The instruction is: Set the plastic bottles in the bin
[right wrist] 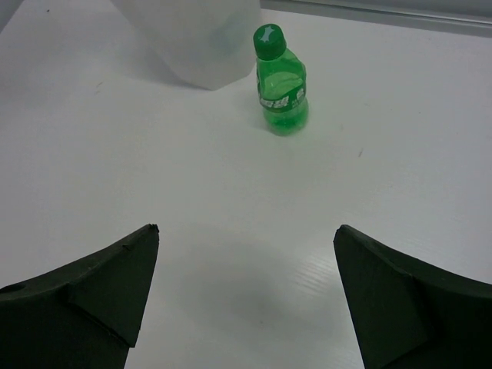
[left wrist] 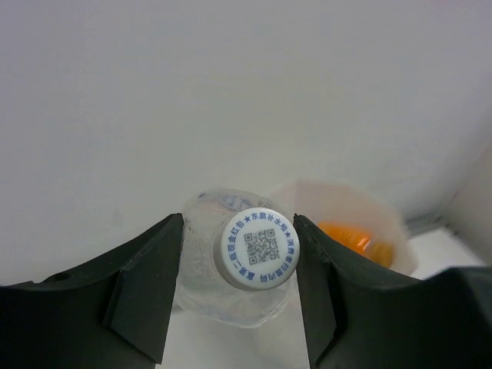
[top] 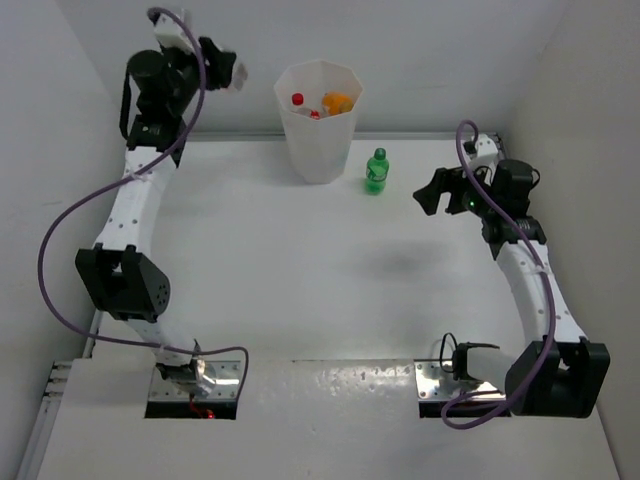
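My left gripper (left wrist: 238,224) is shut on a clear plastic bottle (left wrist: 231,300) with a white cap (left wrist: 260,247), whose cap end faces the wrist camera. In the top view this gripper (top: 225,70) is raised to the left of the white faceted bin (top: 318,150). An orange bottle (top: 338,102) and a red-capped bottle (top: 298,99) lie inside the bin. The left wrist view shows the bin (left wrist: 338,201) and the orange bottle (left wrist: 357,240) behind the held bottle. A green bottle (top: 376,171) stands upright right of the bin. My right gripper (top: 432,190) hangs open to the right of it, and its wrist view has the green bottle (right wrist: 280,81) ahead of the empty gripper (right wrist: 246,231).
White walls close in the table at the back and on both sides. The bin (right wrist: 192,38) stands just left of the green bottle in the right wrist view. Purple cables loop along both arms.
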You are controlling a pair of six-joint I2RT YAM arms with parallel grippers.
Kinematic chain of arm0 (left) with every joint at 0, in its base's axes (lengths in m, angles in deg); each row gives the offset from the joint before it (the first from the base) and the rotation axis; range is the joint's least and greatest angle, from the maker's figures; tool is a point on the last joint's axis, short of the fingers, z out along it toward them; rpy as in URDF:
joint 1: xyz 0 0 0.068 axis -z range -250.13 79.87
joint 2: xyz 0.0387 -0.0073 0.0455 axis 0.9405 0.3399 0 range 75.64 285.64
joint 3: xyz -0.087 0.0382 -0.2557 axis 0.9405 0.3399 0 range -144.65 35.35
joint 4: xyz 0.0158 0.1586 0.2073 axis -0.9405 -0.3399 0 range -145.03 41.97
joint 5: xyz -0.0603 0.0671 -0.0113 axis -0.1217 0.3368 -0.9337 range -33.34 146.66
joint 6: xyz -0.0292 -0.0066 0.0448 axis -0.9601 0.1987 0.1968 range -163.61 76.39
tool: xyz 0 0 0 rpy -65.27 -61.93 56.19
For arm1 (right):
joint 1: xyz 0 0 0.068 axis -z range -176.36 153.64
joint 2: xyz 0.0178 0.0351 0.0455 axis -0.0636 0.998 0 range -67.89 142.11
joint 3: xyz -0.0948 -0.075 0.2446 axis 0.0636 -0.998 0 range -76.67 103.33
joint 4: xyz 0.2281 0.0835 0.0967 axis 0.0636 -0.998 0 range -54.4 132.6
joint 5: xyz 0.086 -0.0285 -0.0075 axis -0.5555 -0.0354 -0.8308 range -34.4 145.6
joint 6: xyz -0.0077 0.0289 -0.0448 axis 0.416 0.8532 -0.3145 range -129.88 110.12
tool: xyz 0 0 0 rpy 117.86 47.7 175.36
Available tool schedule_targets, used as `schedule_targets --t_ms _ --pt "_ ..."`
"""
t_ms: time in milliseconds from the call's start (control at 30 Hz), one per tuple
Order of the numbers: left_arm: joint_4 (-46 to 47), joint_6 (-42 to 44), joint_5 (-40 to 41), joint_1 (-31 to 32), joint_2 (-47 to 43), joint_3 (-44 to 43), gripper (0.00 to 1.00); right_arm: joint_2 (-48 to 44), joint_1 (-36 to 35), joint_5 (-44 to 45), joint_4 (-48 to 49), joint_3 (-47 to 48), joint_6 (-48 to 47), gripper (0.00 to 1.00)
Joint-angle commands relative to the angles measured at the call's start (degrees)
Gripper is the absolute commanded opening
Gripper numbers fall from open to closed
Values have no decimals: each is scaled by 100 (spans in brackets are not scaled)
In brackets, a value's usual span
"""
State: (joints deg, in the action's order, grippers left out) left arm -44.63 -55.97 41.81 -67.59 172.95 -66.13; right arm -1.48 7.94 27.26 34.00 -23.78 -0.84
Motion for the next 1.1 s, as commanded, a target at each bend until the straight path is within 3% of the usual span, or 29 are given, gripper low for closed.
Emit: schedule_targets --t_ms 0,267,500,600,700,833,1067 --pt "582 -837 -570 167 -153 -619 16 65 -43 100 332 -76 -25 94" --pt "1110 -989 -502 905 962 -1875 19 311 -95 162 491 -357 -419 95" --pt "926 -276 -177 1292 1649 -1868 25 636 -183 276 684 -366 -596 96" --pt "926 -188 44 1292 1773 -1868 44 750 -236 302 816 -375 -648 98" --pt "978 -521 -8 1240 1905 -2139 100 882 -289 189 816 -384 -650 100" --pt "856 -583 -131 1292 1712 -2535 100 987 -359 109 1079 -498 -860 100" --pt "629 -785 -71 1073 886 -2773 100 1435 -596 74 2526 -630 -851 100"
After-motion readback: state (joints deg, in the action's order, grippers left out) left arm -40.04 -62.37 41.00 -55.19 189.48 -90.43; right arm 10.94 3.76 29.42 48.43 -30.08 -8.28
